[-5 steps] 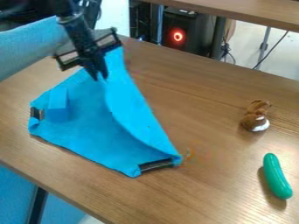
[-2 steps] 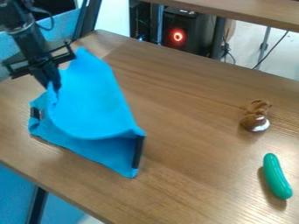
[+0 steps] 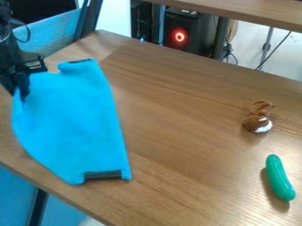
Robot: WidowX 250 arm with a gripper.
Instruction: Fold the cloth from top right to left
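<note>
The fold looks well advanced. The blue cloth (image 3: 73, 119) lies at the left of the bench (image 3: 183, 110), its upper layer drawn leftwards into a tall, narrow shape with a fairly straight right side. One dark strip (image 3: 103, 175) shows at its near edge, and a dark patch (image 3: 80, 61) at its far edge. The black arm (image 3: 8, 53) is at the far left, and its jaws are pinching the cloth's left edge. What is left, I judge, is to lay that edge down, let go and draw clear; the left side could still spring back or wrinkle on release. Whether the layers beneath line up, I cannot tell.

The bench has a brown wood grain. Towards its right sit a small brown-and-white toy (image 3: 258, 119) and, nearer, a green cucumber-shaped toy (image 3: 279, 178). Beyond the far edge are a dark case (image 3: 198, 26) with a glowing red ring (image 3: 179, 36), another wooden top (image 3: 259, 11), and a loose cable (image 3: 274, 49) over pale floor (image 3: 286, 64).
</note>
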